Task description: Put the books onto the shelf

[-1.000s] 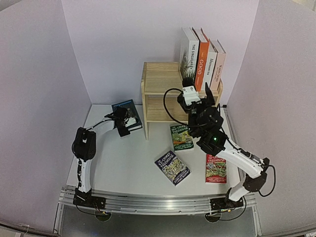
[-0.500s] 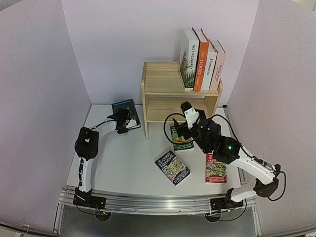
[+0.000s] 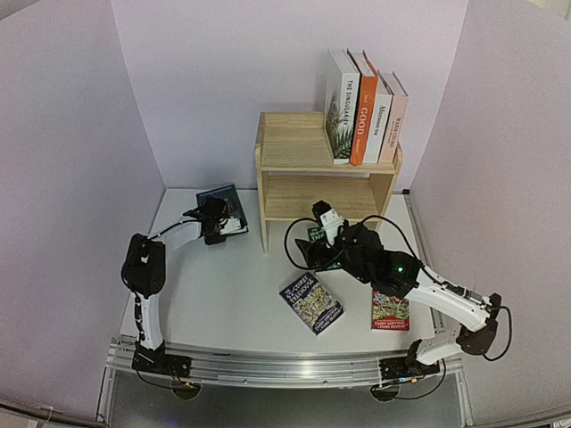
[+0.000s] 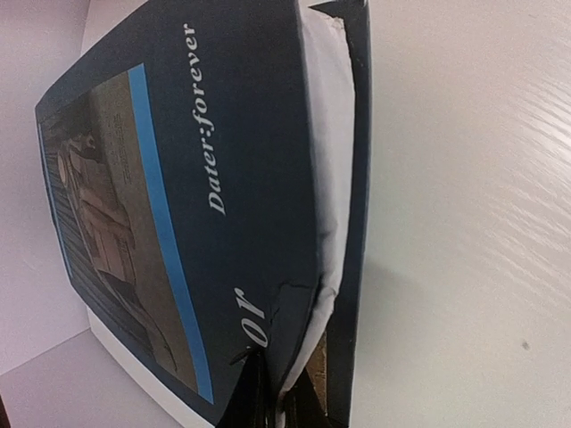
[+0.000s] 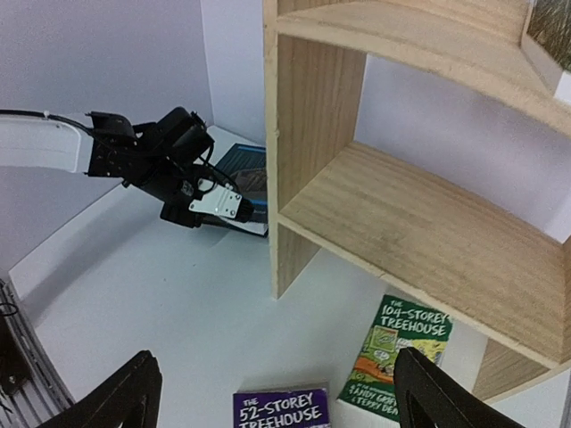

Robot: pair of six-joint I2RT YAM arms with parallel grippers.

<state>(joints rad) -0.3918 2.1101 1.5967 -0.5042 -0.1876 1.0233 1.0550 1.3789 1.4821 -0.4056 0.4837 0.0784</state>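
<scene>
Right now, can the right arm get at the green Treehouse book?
Probably yes: the right claw hangs open close by the green Treehouse book, flat on the table by the shelf, nothing between.

Bright, even light, soft shadow beside the dark blue book (image 4: 178, 205) (left wrist view), wide-angle bending at top-view edges.

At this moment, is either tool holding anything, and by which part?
The left tool is shut on the dark blue book, pinching the cover's edge near a corner. The right tool is open and holds nothing.
</scene>
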